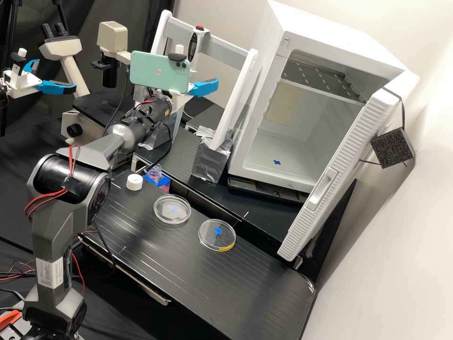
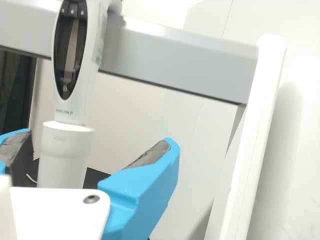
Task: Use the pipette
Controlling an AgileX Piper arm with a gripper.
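A big white box (image 1: pixel 325 59) like a fridge stands behind the worktop (image 1: pixel 188 283), and its door is wide open. The dark grey arm (image 1: pixel 61 212) reaches over the worktop's left end. A white stand (image 1: pixel 229 101) with a thick grey bar is left of the big box. Shiny foil (image 1: pixel 210 160) is wrapped around the foot of one leg.

The gripper (image 1: pixel 205 88) is up by the stand. In the wrist view, its two blue fingers (image 2: pixel 150 175) are wide apart and hold nothing. A green phone (image 1: pixel 153 71) is on the arm, just behind the gripper.

The pipette (image 2: pixel 72 107) is upright at the grey bar. In the wrist view, its lower part lines up with the gap between the fingers, closer to one of them. It has a dark window and, in the high view, a red top.

Two round clear dishes lie flat near the worktop's back edge. One dish (image 1: pixel 172 209) is in the left half. The other dish (image 1: pixel 217 234), with a bit of yellow on its rim, is further right. A small white tub (image 1: pixel 134 182) sits near the back left corner.
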